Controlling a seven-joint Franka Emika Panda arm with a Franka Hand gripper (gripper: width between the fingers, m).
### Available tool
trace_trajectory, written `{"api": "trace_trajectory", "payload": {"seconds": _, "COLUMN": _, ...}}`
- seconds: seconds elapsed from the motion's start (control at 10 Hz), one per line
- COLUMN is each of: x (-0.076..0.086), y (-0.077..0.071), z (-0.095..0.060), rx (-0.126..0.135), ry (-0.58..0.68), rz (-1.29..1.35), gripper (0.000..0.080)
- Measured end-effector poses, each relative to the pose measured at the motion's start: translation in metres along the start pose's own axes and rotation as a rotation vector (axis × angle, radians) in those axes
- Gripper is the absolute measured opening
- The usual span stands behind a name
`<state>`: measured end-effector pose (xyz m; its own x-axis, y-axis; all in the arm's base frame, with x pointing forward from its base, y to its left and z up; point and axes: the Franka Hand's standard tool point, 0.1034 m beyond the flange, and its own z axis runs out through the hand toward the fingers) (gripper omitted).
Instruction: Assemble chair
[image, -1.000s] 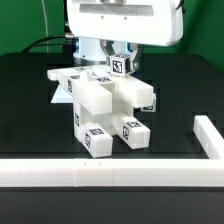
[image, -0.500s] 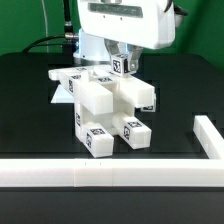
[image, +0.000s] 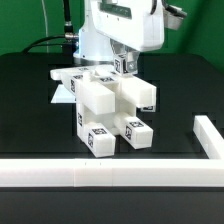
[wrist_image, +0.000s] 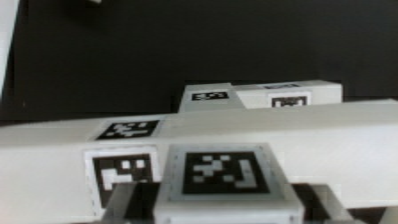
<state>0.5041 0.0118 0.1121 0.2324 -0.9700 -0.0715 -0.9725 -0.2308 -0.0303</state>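
Note:
The partly built white chair (image: 112, 104) stands in the middle of the black table, with two tagged legs (image: 97, 139) pointing toward the front. My gripper (image: 124, 63) hangs just behind and above it, shut on a small white tagged piece (image: 126, 65). In the wrist view that piece (wrist_image: 217, 175) fills the space between my two dark fingers (wrist_image: 135, 206), and my gripper (wrist_image: 221, 208) holds it by its sides. Below it lie white chair parts with tags (wrist_image: 125, 128). More tagged white parts (image: 72, 79) lie at the exterior view's left behind the chair.
A white rail (image: 110, 173) runs along the table's front edge. A short white wall (image: 208, 136) stands at the exterior view's right. Another tagged white part (wrist_image: 267, 96) shows farther off in the wrist view. Cables hang at the back left.
The arm's hand has shifted toward the exterior view's right and turned clearly, carrying the tagged piece slightly right. The chair has moved slightly right.

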Motion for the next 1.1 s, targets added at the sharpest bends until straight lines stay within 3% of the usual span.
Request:
{"api": "trace_trajectory", "payload": {"seconds": 0.4, "x": -0.0022, "y": -0.0004, "z": 0.0005, "rx": 0.002, "ry": -0.007, "rz": 0.104, "gripper": 0.0272}}
{"api": "trace_trajectory", "payload": {"seconds": 0.6, "x": -0.0022, "y": -0.0002, "z": 0.0007, "rx": 0.002, "ry": -0.007, "rz": 0.05, "gripper": 0.0569}}
{"api": "trace_trajectory", "payload": {"seconds": 0.7, "x": -0.0024, "y": 0.0005, "z": 0.0012, "rx": -0.003, "ry": -0.009, "rz": 0.01, "gripper": 0.0569}}
{"api": "trace_trajectory", "payload": {"seconds": 0.8, "x": -0.0027, "y": 0.0004, "z": 0.0013, "rx": -0.003, "ry": -0.008, "rz": -0.064, "gripper": 0.0633}}
{"api": "trace_trajectory", "payload": {"seconds": 1.1, "x": -0.0055, "y": -0.0017, "z": 0.0006, "rx": -0.003, "ry": -0.008, "rz": -0.313, "gripper": 0.0648}}
